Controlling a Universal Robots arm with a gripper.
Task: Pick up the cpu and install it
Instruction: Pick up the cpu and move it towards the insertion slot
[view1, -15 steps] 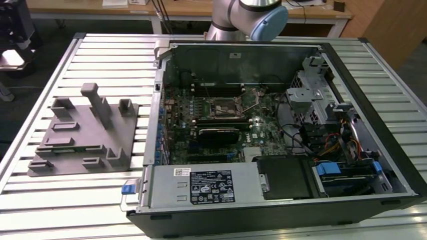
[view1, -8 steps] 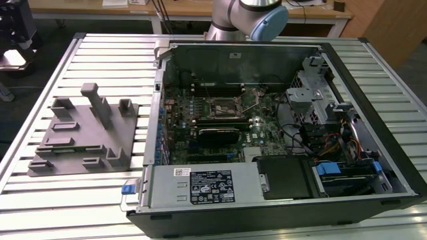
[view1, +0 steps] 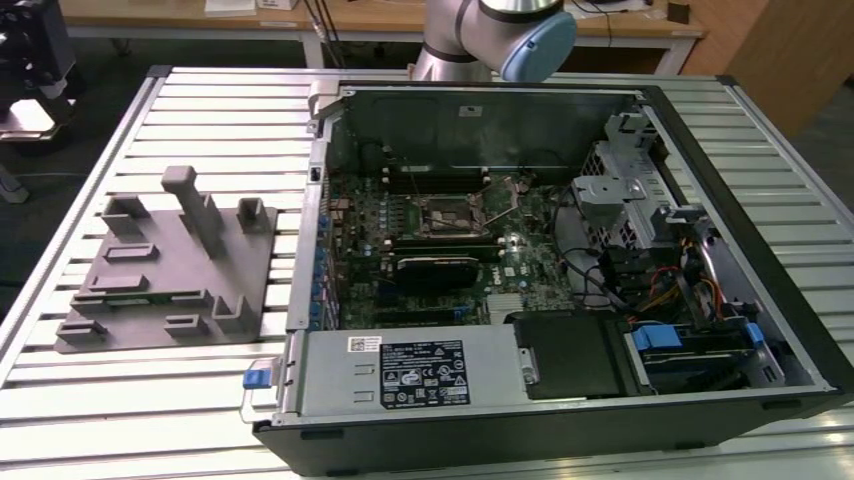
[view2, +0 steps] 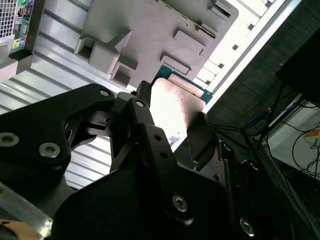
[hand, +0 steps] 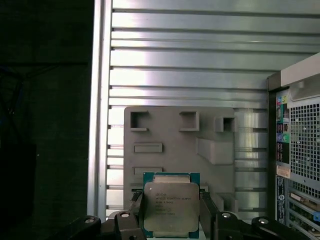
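Shut tight on the cpu (hand: 171, 207): gripper (hand: 171, 199), black fingers (hand: 205, 212) pressed against two opposite edges in both wrist views, silver top toward the first wrist view. Poised over the grey fixture (hand: 175, 132) on the slatted table (hand: 200, 75). In the exterior view, fixture at nine o'clock from the open computer case (view1: 747, 300), motherboard socket (view1: 447, 210) near its middle.

A slatted metal table (view1: 147, 400) is catching pale light, and a wooden desk (view1: 360, 22) is standing beyond its far edge.
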